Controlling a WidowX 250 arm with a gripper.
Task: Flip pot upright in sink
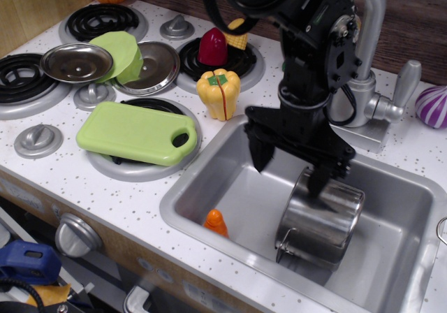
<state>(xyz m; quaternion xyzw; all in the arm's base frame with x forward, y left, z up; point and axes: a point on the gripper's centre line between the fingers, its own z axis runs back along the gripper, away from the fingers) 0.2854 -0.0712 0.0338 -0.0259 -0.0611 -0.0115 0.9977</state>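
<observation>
The shiny steel pot (pixel 318 222) lies on its side in the right half of the silver-grey sink (pixel 209 187), with a thin loop handle low on its left side. My black gripper (pixel 292 168) hangs over the sink, just above the pot's upper left edge. Its jaws are spread apart and hold nothing. The right finger (pixel 323 179) is at the pot's top edge and the left finger (pixel 261 154) hangs over the bare sink floor.
A small orange toy (pixel 216 222) lies at the sink's front left. A silver faucet (pixel 370 82) stands behind the sink. A green cutting board (pixel 136 133), a yellow pepper (pixel 218 93), steel lids (pixel 77 61) and a green lid sit on the stove to the left.
</observation>
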